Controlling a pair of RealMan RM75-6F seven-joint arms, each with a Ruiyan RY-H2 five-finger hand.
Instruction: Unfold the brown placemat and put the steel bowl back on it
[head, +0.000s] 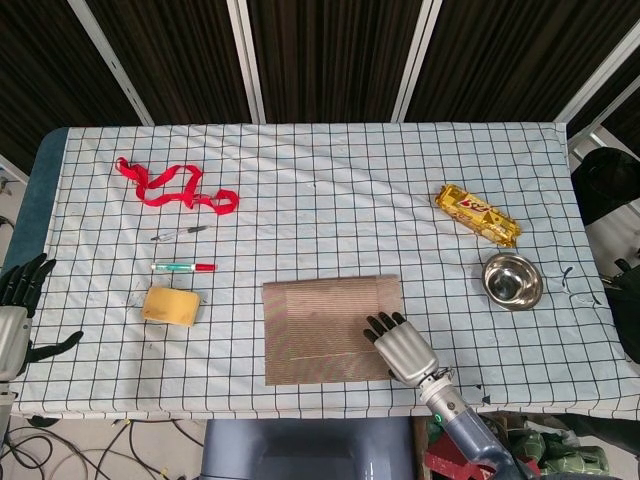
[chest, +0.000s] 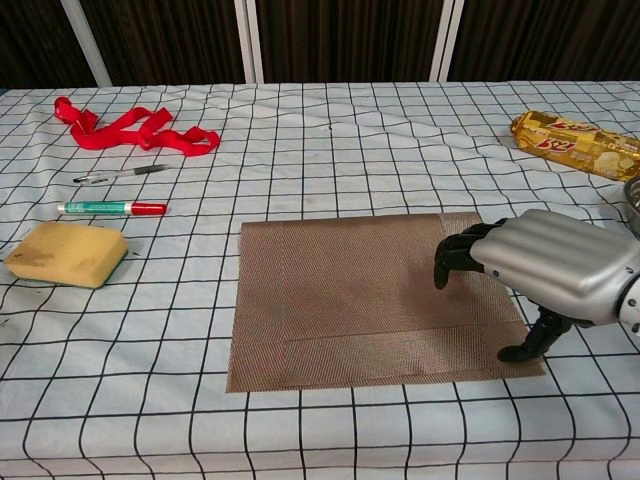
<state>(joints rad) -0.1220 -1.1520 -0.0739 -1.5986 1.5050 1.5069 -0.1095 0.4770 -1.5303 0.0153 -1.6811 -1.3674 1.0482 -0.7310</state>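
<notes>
- Dark slatted panels with pale uprights stand behind a table (head: 330, 160) covered in a white cloth ruled with a black grid.
- At the near edge, the right hand (head: 402, 346) (chest: 545, 262) hovers over the right part of the brown placemat (head: 325, 325) (chest: 350, 295). Its fingers are curled downward and spread, their dark fingertips (chest: 447, 262) pointing at the mat's surface; the thumb reaches down toward the mat's near right corner. Nothing is in its grasp. Whether the tips touch the mat cannot be told.
- The brown placemat lies flat under and to the left of the right hand, folded, with a doubled band showing along its near and right edges.
- The steel bowl (head: 512, 281) stands upright on the cloth to the right of the right hand and a little farther back, well clear of the mat.
- Beyond the bowl, farther back again, lies a gold snack packet (head: 476, 214) (chest: 574, 143).
- The left hand (head: 18, 315) shows at the far left edge of the head view, off the table's side, fingers apart and holding nothing.
- Well to the left of the right hand sits a yellow sponge (head: 170, 305) (chest: 66, 252); behind it are a red-and-green marker (head: 182, 267) (chest: 112, 208), a thin pen (head: 180, 233) (chest: 118, 174), and a red ribbon (head: 172, 186) (chest: 130, 127) in loose loops.
</notes>
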